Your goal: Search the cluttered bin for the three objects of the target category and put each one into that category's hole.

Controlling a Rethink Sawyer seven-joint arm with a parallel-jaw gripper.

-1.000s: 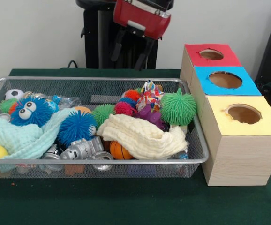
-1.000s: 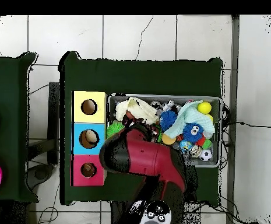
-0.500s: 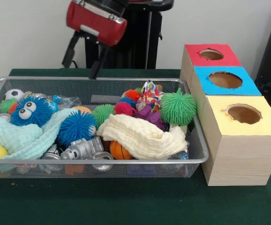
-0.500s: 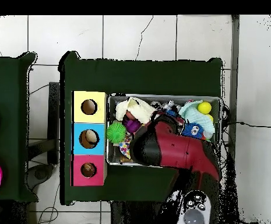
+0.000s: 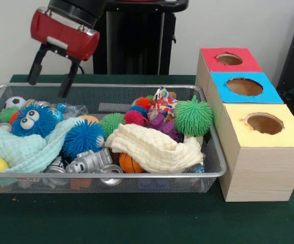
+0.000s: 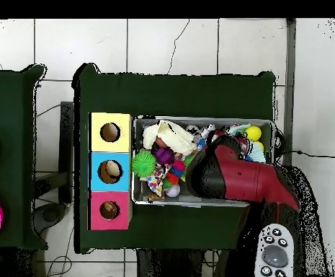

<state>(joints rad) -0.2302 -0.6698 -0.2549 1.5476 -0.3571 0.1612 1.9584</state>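
Since swinging left, gripper (image 5: 49, 85) over bin (image 5: 137, 174)

Silver wire-mesh bin (image 5: 152, 179), pale wood boxes (image 5: 259, 170), crinkly cream cloth (image 5: 154, 147)

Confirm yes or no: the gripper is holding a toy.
No: the gripper hangs open and empty above the far left end of the wire mesh bin.
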